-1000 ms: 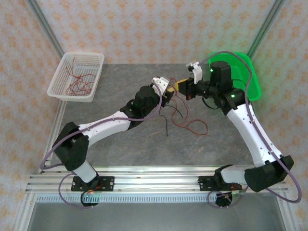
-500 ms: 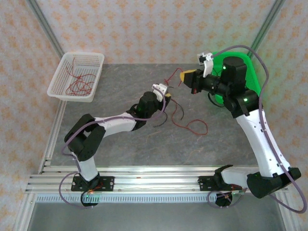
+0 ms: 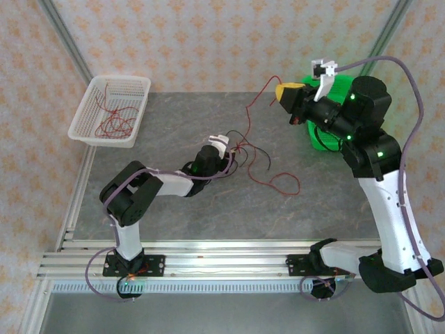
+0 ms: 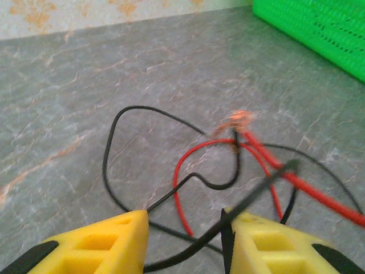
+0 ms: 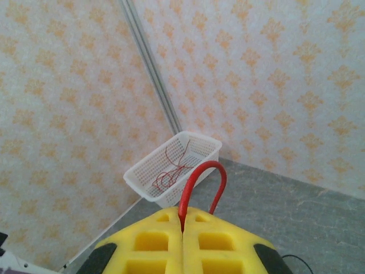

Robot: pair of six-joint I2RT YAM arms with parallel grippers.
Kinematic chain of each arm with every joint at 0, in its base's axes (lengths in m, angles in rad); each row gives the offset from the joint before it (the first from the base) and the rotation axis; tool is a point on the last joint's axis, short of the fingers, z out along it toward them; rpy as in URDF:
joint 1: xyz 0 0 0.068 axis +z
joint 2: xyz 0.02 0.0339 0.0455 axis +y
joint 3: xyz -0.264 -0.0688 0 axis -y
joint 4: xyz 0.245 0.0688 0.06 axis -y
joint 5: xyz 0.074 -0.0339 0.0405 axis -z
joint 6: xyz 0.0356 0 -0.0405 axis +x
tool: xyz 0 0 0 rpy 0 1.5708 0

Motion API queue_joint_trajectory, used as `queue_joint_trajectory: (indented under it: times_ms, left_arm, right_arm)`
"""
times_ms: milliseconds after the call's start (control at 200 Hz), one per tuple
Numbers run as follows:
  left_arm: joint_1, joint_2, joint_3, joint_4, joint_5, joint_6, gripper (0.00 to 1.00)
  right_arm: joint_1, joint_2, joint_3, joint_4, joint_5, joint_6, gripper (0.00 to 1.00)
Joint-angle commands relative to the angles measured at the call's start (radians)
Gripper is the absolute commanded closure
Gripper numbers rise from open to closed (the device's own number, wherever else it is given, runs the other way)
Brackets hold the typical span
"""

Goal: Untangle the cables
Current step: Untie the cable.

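Grey table (image 3: 208, 216). Above the green basket's (image 4: 319, 28) edge, my right gripper (image 5: 182, 220) is clamped on a red cable (image 5: 202, 168). Farther from the basket, my left gripper (image 4: 185, 220) sits half-open astride a black cable (image 4: 105, 160).

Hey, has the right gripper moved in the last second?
Yes. The right gripper, shut on a red cable, has shifted rightward and toward the far wall, nearer the green basket's far left corner.

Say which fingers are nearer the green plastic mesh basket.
Right. The right fingers, shut on a thin red wire, hang raised close beside the green plastic mesh basket; the left fingers sit low at mid-table over the tangled wires, farther off.
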Motion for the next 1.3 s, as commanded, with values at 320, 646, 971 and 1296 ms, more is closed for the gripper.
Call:
queue_joint_trajectory:
  times_ms: [320,646,971,1296]
  left_arm:
    - [0.011,0.008,-0.106,0.118,0.001,-0.096,0.55]
    - [0.015,-0.031,-0.188,0.143,-0.057,-0.140,0.55]
    - [-0.009,-0.306,-0.240,0.062,-0.042,-0.133,0.39]
    - [-0.191,-0.410,-0.036,-0.263,-0.023,0.173,0.18]
  right_arm:
    - [-0.005,0.007,0.213,-0.064,0.120,0.012,1.00]
    - [-0.004,0.007,0.364,-0.063,0.253,0.027,1.00]
    - [-0.005,-0.010,0.277,-0.037,0.238,0.037,1.00]
    - [-0.004,-0.004,0.259,-0.029,0.215,0.037,1.00]
